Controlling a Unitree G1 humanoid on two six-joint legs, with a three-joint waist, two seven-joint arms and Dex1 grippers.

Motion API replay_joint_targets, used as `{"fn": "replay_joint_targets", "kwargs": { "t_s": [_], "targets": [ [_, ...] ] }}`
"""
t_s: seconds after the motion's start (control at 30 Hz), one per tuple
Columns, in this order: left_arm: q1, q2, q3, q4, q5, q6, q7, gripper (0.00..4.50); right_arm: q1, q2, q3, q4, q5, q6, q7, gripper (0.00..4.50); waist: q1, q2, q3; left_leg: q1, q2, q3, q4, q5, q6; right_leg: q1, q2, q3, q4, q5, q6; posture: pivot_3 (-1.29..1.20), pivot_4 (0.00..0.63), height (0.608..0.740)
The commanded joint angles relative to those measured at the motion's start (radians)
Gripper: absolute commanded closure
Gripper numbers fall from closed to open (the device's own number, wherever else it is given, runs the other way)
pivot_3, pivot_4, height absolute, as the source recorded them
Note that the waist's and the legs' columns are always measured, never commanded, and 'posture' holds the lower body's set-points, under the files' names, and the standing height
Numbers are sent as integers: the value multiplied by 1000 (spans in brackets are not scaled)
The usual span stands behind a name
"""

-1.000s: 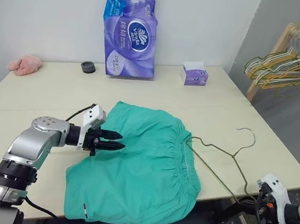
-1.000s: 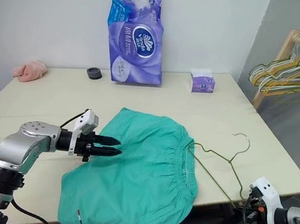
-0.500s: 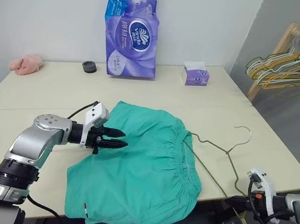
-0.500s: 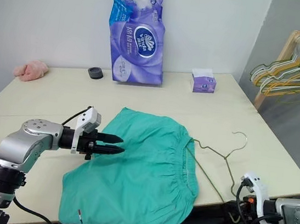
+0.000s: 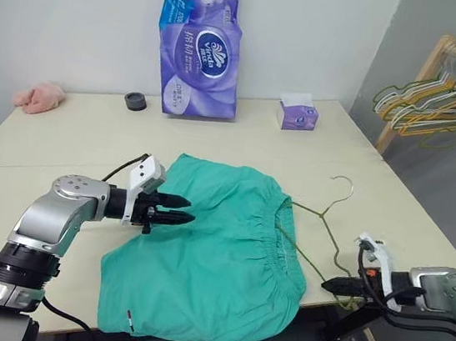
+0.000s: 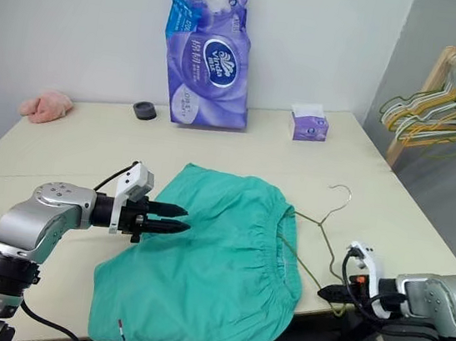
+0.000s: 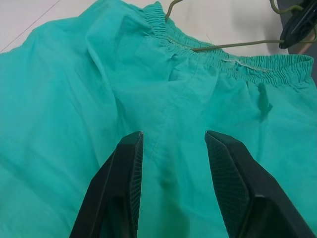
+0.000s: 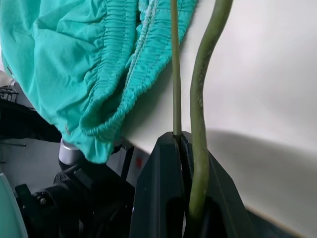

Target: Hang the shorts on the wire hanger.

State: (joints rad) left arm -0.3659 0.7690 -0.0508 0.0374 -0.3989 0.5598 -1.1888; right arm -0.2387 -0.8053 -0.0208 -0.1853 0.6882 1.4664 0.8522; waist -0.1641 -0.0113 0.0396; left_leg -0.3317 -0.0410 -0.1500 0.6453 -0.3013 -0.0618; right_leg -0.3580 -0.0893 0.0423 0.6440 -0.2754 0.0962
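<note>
A: Starting at the left: left tool point(image 5: 179, 209) hovering low over the leg side of the shorts point(image 5: 217, 253), black fingers point(image 7: 124, 188) spread, nothing pinched between them.

B: Shorts themselves?

A: Lying flat on the desk point(image 5: 74, 129), teal-green, gathered waistband toward the right, lower corner sagging over the near edge. Not lifted anywhere.

B: And further right?

A: Wire hanger point(image 5: 326, 220) held a little above the desk at the waistband, one end already inside the waist opening, hook pointing away toward the wall. Right tool point(image 5: 337, 284) at the desk's near right edge, pressed together on the wire at the hanger's outer corner.

B: Progress, then?

A: Early, by the look of it. Done: hanger gripped. Left: getting the other end of the wire into the waist, settling the shorts over the bar, raising the lot. Probably needs the left tool to pinch the cloth first.
</note>
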Motion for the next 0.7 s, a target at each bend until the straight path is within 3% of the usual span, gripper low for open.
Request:
{"fn": "replay_joint_targets", "kwargs": {
  "t_s": [0.03,0.23,0.33,0.53,0.7],
  "targets": [
    [-18,-6,41,-24,-27,2,15,2411,-52,22,10,2,10,-15,-14,4500,-1,0,0,0,0,0,0,0,0,0,0,0,0,0,0,-211,0,740],
    [-49,-47,100,28,-46,7,98,2411,-118,139,18,-103,27,-60,-74,4500,-2,1,0,0,0,-3,0,0,0,-2,1,0,1,0,0,-203,0,740],
    [-108,-83,144,110,-26,-27,187,1878,-124,147,47,-178,-4,-123,-97,4500,1,0,0,-1,-1,-7,0,0,0,-2,0,0,1,0,-1,-203,0,740],
    [-180,-76,156,167,-21,-93,167,86,-107,50,192,-260,-148,-370,-72,4500,0,0,0,-2,-1,-8,0,0,0,-3,0,-1,1,0,0,-207,0,740],
    [-215,36,18,141,116,-311,-27,39,-117,-17,297,-278,-272,-557,-31,4500,-6,0,0,-3,-1,-8,0,0,0,-6,0,0,1,0,0,-205,0,740]
  ]
}}
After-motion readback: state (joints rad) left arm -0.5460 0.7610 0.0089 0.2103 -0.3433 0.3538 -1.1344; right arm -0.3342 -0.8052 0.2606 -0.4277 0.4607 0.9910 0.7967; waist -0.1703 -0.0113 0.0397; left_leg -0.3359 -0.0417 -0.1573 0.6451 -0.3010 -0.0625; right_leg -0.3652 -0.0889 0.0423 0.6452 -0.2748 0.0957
